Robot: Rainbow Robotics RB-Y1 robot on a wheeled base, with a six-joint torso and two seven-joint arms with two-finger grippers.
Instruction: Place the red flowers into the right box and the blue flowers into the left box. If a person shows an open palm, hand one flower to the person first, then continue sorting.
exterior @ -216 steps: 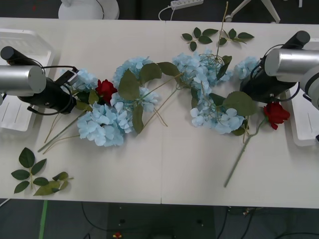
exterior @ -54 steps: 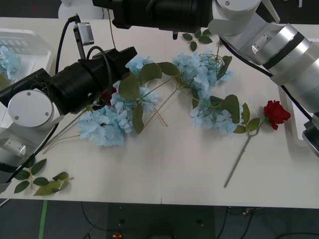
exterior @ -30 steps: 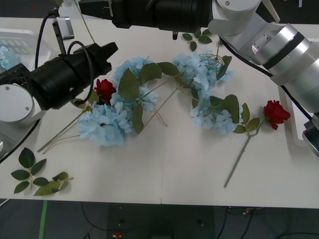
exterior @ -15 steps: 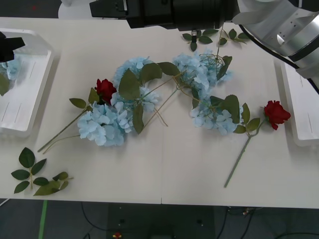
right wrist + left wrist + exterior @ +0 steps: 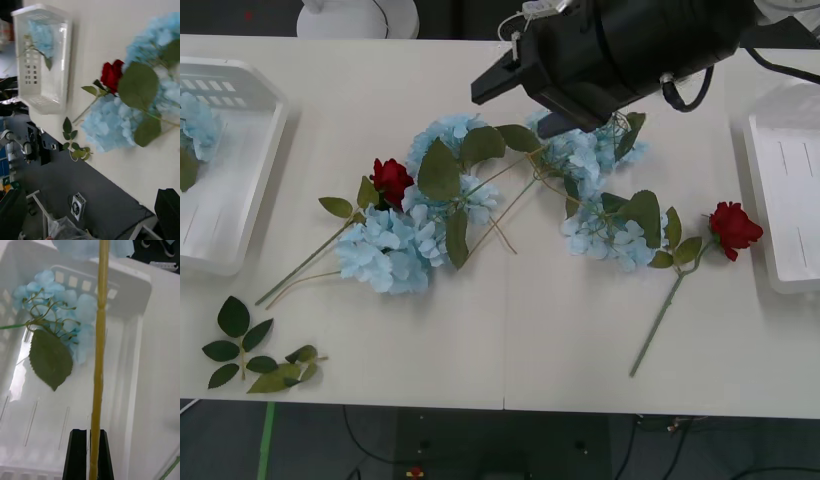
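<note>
White table point(image 5: 510, 330): two red flowers point(image 5: 392, 180), two boxes point(image 5: 225, 215).

Left pincer point(image 5: 90, 453) closed black fingers together on a thin stem, right arm point(image 5: 620, 45) stretched leftward, its pincer open over the blue flowers

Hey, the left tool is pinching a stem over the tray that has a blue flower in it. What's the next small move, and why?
Probably lower slightly and open the left tool, dropping the tan stem into the left box. Pale blue petals show at the stem's far end, and one blue flower already lies in the box directly below.
</note>
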